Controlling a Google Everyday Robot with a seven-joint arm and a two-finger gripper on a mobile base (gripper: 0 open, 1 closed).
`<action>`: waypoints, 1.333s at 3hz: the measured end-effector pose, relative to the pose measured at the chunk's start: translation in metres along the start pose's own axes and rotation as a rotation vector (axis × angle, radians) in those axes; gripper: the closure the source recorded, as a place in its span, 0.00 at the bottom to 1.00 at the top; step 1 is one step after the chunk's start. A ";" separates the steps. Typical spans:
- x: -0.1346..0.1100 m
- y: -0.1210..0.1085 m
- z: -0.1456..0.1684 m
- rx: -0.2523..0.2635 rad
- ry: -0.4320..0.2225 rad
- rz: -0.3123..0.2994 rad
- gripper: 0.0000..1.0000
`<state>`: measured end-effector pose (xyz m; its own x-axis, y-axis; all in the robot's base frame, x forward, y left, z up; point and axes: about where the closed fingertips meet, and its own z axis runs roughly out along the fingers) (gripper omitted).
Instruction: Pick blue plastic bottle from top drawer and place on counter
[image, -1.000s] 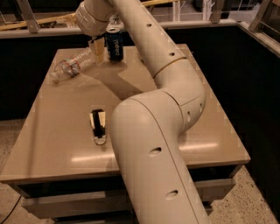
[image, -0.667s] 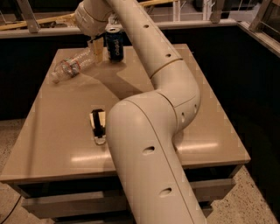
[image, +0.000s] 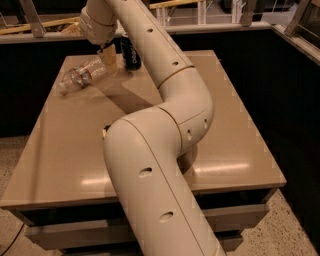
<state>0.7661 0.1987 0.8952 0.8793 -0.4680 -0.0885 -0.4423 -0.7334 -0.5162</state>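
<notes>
The blue plastic bottle (image: 82, 77) lies on its side on the counter (image: 240, 115) in the upper left of the frame, just where it lay a second ago. The gripper (image: 109, 60) hangs just right of the bottle's near end, between it and the dark can (image: 131, 52). It has barely shifted, and it is spread, but you cannot tell whether it is touching the bottle.

What has changed is the arm (image: 185, 105). Its elbow and lower link have swung toward the lower left, almost hiding the small dark object (image: 105, 131) at mid-frame. With the bottle already resting on the counter, the placing looks done. You probably only need to draw clear without nudging the bottle or the can.
</notes>
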 end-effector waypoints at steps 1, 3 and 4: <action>-0.002 -0.001 0.006 -0.026 0.009 -0.011 0.00; 0.007 -0.012 0.012 0.120 -0.081 0.062 0.00; 0.005 -0.017 0.016 0.148 -0.107 0.071 0.00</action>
<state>0.7806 0.2166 0.8895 0.8638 -0.4556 -0.2150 -0.4803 -0.6159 -0.6245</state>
